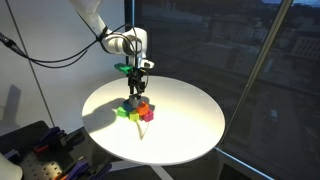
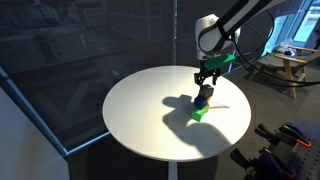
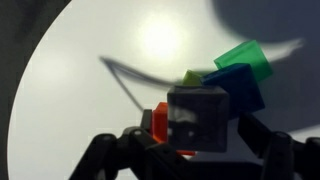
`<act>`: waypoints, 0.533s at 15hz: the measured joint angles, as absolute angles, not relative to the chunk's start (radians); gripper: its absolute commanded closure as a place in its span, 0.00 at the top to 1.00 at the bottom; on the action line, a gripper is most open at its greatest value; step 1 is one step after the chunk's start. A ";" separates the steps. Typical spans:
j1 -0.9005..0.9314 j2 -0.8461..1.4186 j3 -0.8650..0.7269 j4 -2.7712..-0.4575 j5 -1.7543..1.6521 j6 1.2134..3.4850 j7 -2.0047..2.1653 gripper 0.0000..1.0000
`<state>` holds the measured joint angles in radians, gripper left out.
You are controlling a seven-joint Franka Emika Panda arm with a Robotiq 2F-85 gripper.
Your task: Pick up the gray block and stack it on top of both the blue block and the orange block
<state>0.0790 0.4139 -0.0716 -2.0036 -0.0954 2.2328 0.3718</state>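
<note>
In the wrist view my gripper (image 3: 198,140) is open over the gray block (image 3: 200,115), one dark finger on each side of it. The gray block sits right over the cluster, between the orange block (image 3: 158,120) on its left and the blue block (image 3: 243,92) on its right. I cannot tell whether it touches them. A green cube (image 3: 246,58) and a yellow-green cube (image 3: 194,76) lie just beyond. In both exterior views the gripper (image 1: 135,88) (image 2: 204,85) hangs straight down over the cluster (image 1: 137,108) (image 2: 199,108).
The cubes stand on a round white table (image 1: 185,125) (image 2: 150,115). Dark window panes surround it. A black cable hangs from the arm (image 1: 60,55). Equipment stands beside the table (image 1: 40,150) (image 2: 285,145).
</note>
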 measured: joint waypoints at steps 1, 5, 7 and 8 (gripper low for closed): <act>0.079 0.414 -0.072 -2.004 -0.095 2.233 0.372 1.00; 0.079 0.414 -0.075 -2.004 -0.095 2.230 0.372 1.00; 0.078 0.408 -0.077 -2.004 -0.095 2.219 0.372 1.00; 0.077 0.399 -0.078 -2.005 -0.095 2.211 0.372 1.00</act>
